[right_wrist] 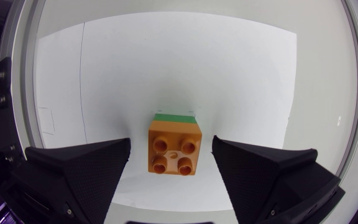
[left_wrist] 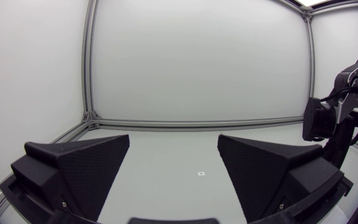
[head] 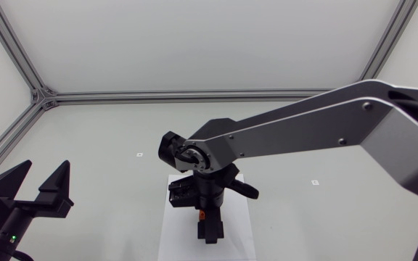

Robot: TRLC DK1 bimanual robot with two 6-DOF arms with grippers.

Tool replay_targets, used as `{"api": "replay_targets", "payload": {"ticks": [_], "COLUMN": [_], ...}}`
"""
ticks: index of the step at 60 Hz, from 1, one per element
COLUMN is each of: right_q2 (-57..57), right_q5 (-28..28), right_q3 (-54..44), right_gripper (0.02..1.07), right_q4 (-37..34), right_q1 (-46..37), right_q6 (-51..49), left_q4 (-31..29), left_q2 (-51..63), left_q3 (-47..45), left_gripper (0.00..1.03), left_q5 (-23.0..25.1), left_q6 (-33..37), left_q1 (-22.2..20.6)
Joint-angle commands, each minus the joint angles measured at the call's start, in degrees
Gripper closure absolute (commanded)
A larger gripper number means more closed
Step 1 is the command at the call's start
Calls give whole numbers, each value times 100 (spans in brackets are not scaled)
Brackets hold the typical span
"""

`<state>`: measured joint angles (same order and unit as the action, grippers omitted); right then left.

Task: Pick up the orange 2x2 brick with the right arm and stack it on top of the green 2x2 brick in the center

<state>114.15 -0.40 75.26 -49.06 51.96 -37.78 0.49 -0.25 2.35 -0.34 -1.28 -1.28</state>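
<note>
The orange 2x2 brick (right_wrist: 174, 149) is seated studs-up on top of the green 2x2 brick (right_wrist: 174, 116). Only a narrow green edge is exposed beyond the orange brick's far side. Both bricks are carried on a white sheet (head: 176, 232) laid on the tabletop (head: 107, 138).

The right pincer (right_wrist: 171, 139) is positioned directly above the green 2x2 brick, pointing down, with its fingers spread wide. A clear gap is seen between each finger and the stacked bricks, so nothing is gripped. The right arm (head: 303, 123) is extended over the green 2x2 brick from the right side, and most of the stack is hidden by it in the head view.

The left pincer (head: 46, 165) is held well apart from the green 2x2 brick, on its left, with its fingers wide apart and nothing between them.
</note>
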Motion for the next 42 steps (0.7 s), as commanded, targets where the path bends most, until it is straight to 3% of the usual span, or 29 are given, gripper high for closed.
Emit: {"api": "replay_targets", "payload": {"ticks": [1,25,42], "right_q2": [-235,-1729,-3074], "right_q5": [-47,5,-30], "right_q3": [-12,-328,-794], "right_gripper": [6,6,6], "right_q4": [-95,-579,-552], "right_q1": [15,-46,-494], "right_q6": [-72,174,755], "left_q4": [-84,-76,-84], "left_q2": [-45,-45,-45], "left_q3": [-235,-235,-235], "left_gripper": [4,4,4], "left_q5": [25,25,34], "left_q6": [75,75,75], "left_q1": [40,40,40]}}
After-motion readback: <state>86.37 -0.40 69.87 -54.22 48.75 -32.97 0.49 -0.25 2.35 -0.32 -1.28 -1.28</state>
